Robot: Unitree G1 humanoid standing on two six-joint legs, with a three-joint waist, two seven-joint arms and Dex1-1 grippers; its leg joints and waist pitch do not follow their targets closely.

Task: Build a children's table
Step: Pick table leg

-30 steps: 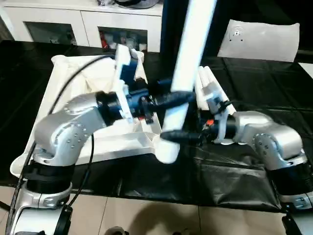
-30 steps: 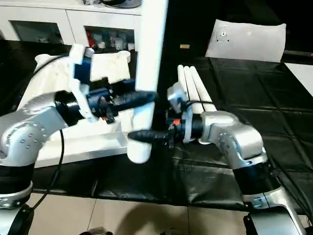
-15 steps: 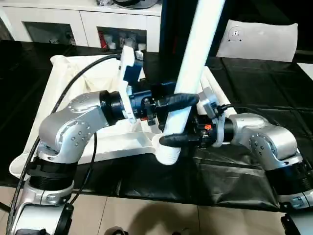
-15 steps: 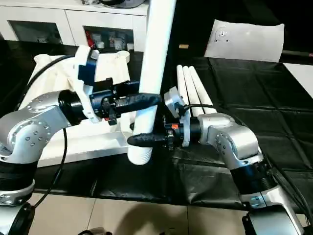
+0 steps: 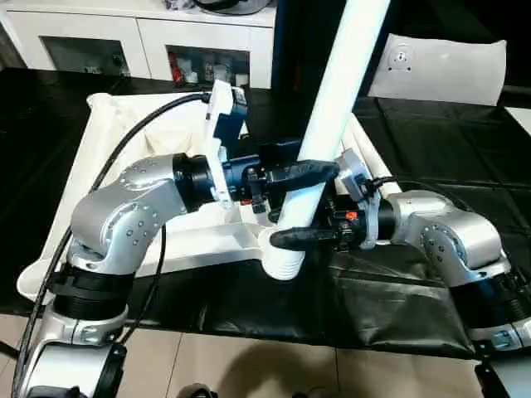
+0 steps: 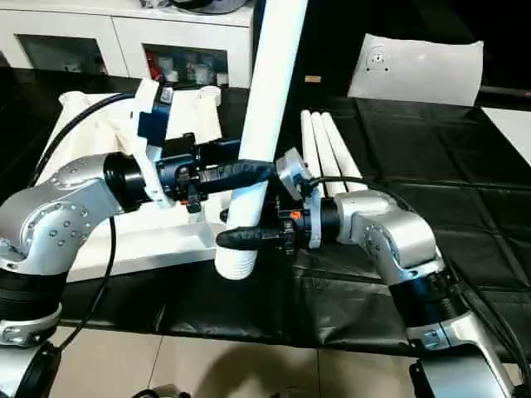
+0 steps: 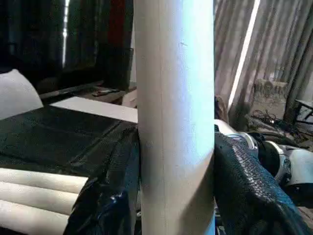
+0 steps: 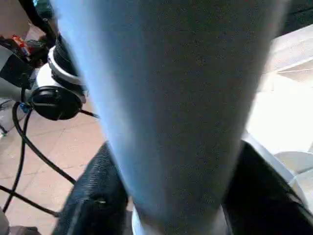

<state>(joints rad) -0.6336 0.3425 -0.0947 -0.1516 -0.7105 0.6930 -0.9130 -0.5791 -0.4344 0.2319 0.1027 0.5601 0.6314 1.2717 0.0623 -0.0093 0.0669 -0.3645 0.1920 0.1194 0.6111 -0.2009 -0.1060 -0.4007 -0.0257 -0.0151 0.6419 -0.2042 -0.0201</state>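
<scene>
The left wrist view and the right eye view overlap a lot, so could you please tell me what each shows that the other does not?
Left wrist alone: grey curtains behind. Right eye alone: the ribbed tabletop, white cabinet and left gripper with right gripper on the leg. Both share the held leg, flat bag and spare legs on the black table.

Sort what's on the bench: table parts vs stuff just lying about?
Job:
- tabletop, underside up
- leg, near upright, both grippers on it: left gripper above, right gripper below
- three spare legs, lying side by side

Lying about:
- white flat bag
</scene>
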